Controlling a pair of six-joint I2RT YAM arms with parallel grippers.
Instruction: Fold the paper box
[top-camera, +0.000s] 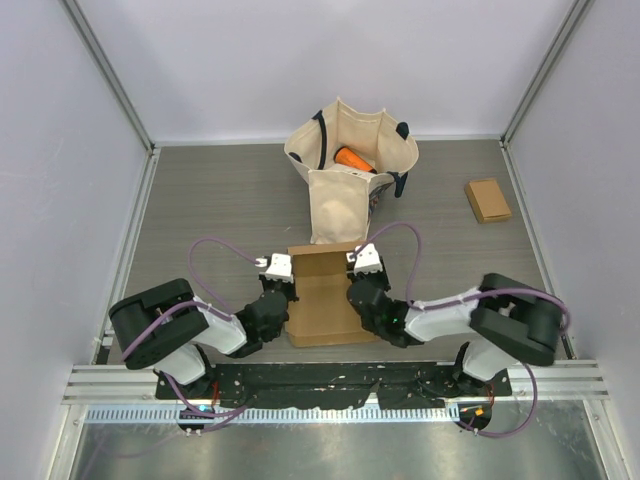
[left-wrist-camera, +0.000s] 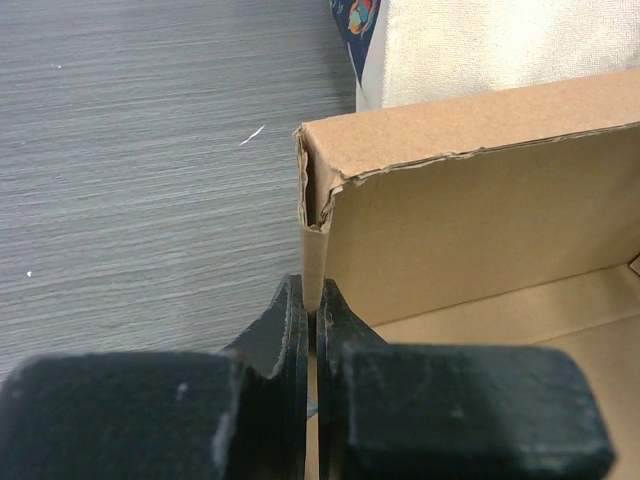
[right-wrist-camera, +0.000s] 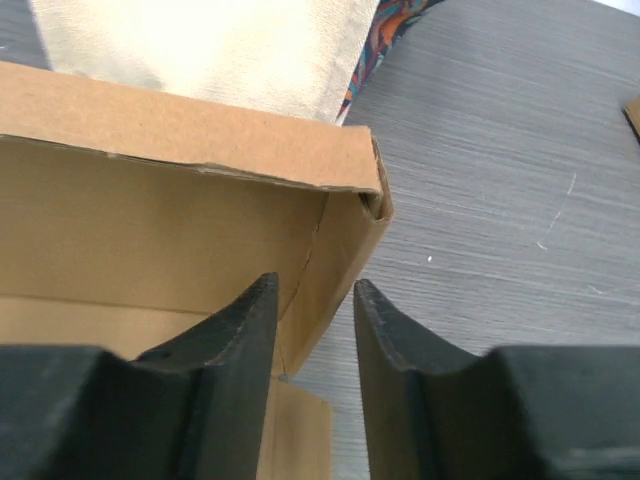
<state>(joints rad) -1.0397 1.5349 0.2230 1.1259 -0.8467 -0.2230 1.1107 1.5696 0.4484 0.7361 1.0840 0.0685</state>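
The paper box (top-camera: 325, 300) was found low on the worktop (top-camera: 215, 200), at about 6 o'clock in the top view, between the two wrists. A cloth bag (top-camera: 350, 175) stood close behind it at 12 o'clock; whether the two touched could not be told.

The box was judged to be light, thin card. It looked stiff across its panels but ready to bend along its creases, and likely to slide on the smooth worktop if pushed from one side only. The rolled far wall showed a ragged edge and a gap at each corner, so crushing or tearing under a hard pinch was thought possible. The upright side walls, taken near their top edges and short of those corners, were judged the best places to hold.

The left tool (left-wrist-camera: 313, 300) was pressed together on the box's left wall at 9 o'clock. The right tool (right-wrist-camera: 315, 290) was spread, its fingers set either side of the right wall at 3 o'clock, and no contact could be confirmed.

The box's near end showed between the wrists from above but was cut off in both wrist views, so any front flap or lid was hard to make out. An orange object (top-camera: 352, 158) in the bag could not be identified.
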